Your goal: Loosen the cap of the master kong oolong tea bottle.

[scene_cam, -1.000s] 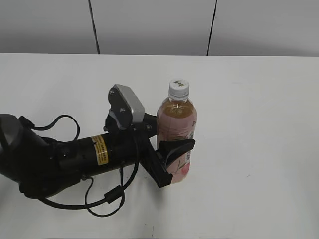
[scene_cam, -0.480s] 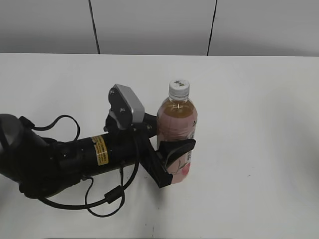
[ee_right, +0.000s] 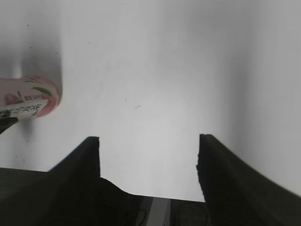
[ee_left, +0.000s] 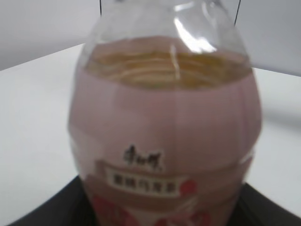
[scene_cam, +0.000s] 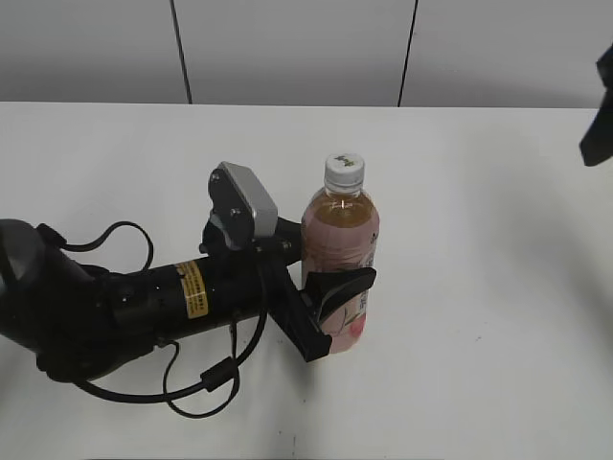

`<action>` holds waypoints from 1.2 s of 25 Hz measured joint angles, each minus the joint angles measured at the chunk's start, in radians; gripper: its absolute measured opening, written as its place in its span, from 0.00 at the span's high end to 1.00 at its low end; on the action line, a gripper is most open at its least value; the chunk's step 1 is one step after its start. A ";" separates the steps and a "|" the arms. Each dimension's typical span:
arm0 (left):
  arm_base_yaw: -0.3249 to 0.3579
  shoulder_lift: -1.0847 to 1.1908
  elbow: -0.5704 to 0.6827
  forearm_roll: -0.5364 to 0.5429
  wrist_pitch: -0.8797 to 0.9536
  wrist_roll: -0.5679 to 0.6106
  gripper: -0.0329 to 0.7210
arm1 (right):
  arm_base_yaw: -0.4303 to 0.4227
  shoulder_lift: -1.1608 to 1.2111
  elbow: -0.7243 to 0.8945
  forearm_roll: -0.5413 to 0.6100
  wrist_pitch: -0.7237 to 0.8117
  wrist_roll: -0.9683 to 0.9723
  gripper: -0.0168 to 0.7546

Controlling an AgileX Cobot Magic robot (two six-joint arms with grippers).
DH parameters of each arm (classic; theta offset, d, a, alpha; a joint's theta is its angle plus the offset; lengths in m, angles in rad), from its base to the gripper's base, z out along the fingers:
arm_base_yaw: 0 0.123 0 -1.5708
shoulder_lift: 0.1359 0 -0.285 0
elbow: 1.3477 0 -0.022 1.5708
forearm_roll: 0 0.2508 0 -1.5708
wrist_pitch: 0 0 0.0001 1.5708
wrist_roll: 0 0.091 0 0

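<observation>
The master kong oolong tea bottle (scene_cam: pixel 339 257), pink-labelled with blurred Chinese characters, stands clamped in the low, level left gripper (scene_cam: pixel 330 297); the right gripper (ee_right: pixel 148 155) hangs with jaws apart.

Our left arm (scene_cam: pixel 144 302) is a thick, glossy black tube with a yellow label carrying small print wrapped around its forearm. A silver-grey camera housing (scene_cam: pixel 242 201) with rounded corners and two dark screws sits on the wrist. Thin black cables loop beside and beneath the arm. The left tool (scene_cam: pixel 330 287) has flat, matte black fingers. The right tool (ee_right: pixel 148 162) shows two broad dark fingers with straight inner edges.
</observation>
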 joint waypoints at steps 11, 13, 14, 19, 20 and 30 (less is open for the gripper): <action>0.000 0.000 0.000 0.000 0.000 0.000 0.44 | 0.372 0.230 -0.297 0.049 0.029 0.079 0.34; 0.000 0.000 0.000 0.001 0.000 0.000 0.44 | 0.429 0.271 -0.345 0.054 0.029 0.092 0.34; 0.000 0.000 0.000 0.001 0.000 0.000 0.44 | 0.454 0.287 -0.364 0.056 0.030 0.099 0.34; 0.000 0.001 0.000 0.001 0.000 0.000 0.44 | 0.506 0.363 -0.401 0.047 0.032 0.144 0.34; 0.000 0.001 0.000 0.001 0.000 0.000 0.44 | 0.508 0.375 -0.401 0.039 0.033 0.151 0.34; 0.000 0.001 0.000 0.002 0.000 0.000 0.44 | 0.510 0.402 -0.408 0.026 0.034 0.179 0.45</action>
